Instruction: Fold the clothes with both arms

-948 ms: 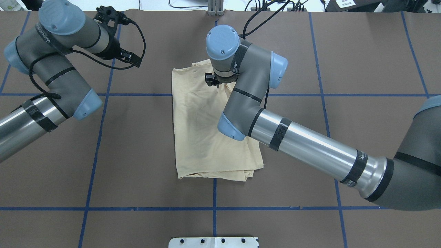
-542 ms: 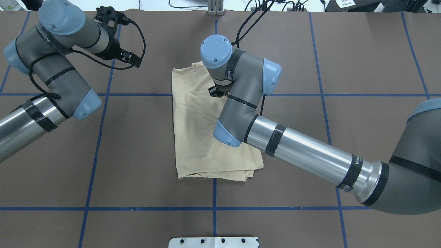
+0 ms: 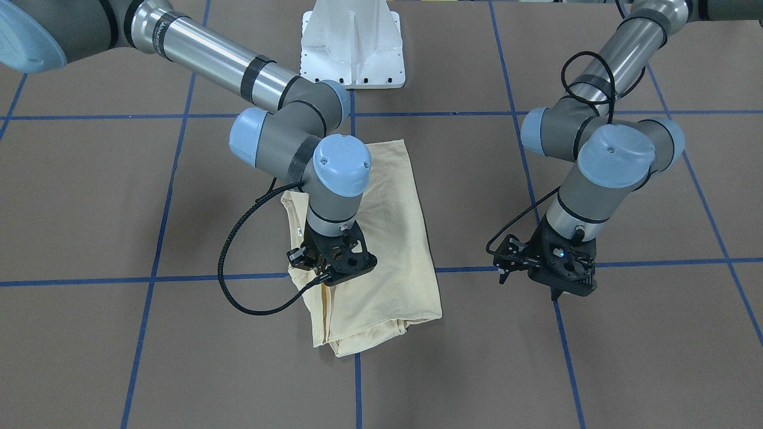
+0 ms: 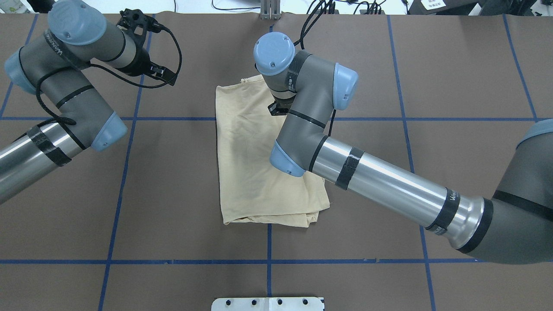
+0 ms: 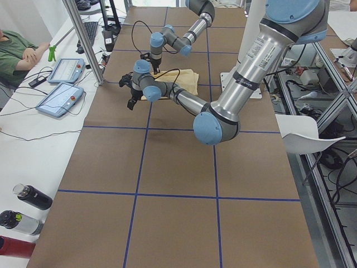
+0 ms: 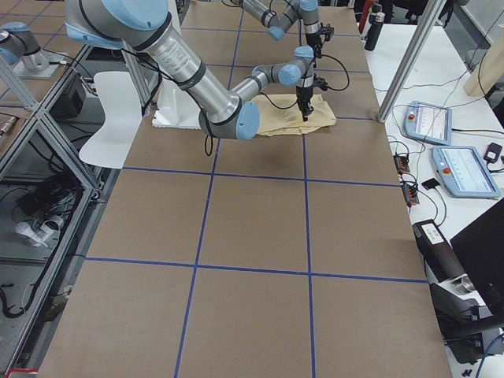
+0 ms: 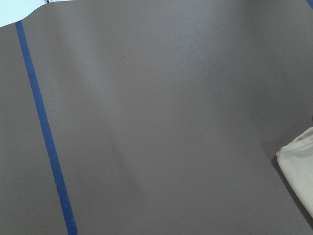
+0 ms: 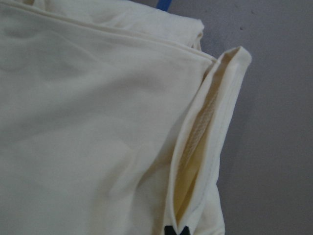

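The pale cream-yellow T-shirt (image 4: 250, 172) lies folded into a long rectangle at the table's middle; no print shows. It also shows in the front view (image 3: 399, 238). My right gripper (image 3: 326, 281) is at the shirt's right edge near its far end. In the right wrist view the black fingertips (image 8: 176, 230) are shut on a raised fold of the shirt's hem (image 8: 210, 147). My left gripper (image 3: 530, 286) hovers above bare table to the shirt's left, open and empty. Only a corner of the shirt (image 7: 301, 164) shows in the left wrist view.
The white base pedestal (image 3: 351, 36) stands at the table's near edge in front of the shirt. Blue tape lines (image 4: 125, 172) grid the brown table cover. Control tablets (image 6: 429, 122) and a metal post (image 6: 402, 71) stand beyond the far edge; bottles (image 5: 30, 198) lie there too.
My right wrist swung a little toward the near side and then back toward the far side over the shirt's right edge. The left arm has not moved.
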Available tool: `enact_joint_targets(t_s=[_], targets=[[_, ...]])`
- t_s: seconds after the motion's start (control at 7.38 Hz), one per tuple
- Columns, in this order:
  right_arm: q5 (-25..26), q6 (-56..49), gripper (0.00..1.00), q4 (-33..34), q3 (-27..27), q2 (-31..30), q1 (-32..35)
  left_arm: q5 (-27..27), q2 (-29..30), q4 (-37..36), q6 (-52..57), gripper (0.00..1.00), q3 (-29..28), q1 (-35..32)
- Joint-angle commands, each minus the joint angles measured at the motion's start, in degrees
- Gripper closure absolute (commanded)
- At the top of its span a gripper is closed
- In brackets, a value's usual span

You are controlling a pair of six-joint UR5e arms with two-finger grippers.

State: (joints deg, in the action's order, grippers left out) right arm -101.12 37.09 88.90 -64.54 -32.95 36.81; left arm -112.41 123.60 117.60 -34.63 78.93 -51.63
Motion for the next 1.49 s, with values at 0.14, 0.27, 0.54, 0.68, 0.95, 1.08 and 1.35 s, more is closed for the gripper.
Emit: enact_joint_targets(t_s=[0.14, 0.27, 0.54, 0.68, 0.95, 1.08, 1.35], targets=[[-1.62, 2.88, 0.12, -1.44, -10.83, -10.51, 2.74, 0.00, 0.06, 0.00, 0.00, 0.00, 0.00, -0.04], [-2.93, 13.08, 0.00, -5.80, -14.70, -14.03, 2.83, -0.17, 0.06, 0.00, -0.09, 0.00, 0.35, -0.05], [-5.92, 28.50, 0.00, -15.21, -21.47, -20.02, 4.06, -2.35, -0.11, -0.09, -2.35, 0.00, 2.27, 0.13], [-5.93, 36.22, 0.00, -17.68, -24.81, -22.66, 4.24, -3.24, -1.16, 0.00, -11.34, 0.00, 4.98, 0.91], [-5.50, 43.66, 0.00, -23.67, -32.98, -32.74, 4.15, -0.99, -3.79, -0.18, -29.10, 0.00, 14.10, 9.15], [-5.15, 45.94, 0.00, -23.51, -35.37, -35.75, 4.15, 4.69, -5.46, -0.35, -37.71, 0.00, 18.24, 15.36], [-1.23, 51.12, 0.00, -23.42, -37.66, -38.05, 1.10, 10.63, -9.41, -0.96, -45.16, 0.00, 24.58, 24.97]])
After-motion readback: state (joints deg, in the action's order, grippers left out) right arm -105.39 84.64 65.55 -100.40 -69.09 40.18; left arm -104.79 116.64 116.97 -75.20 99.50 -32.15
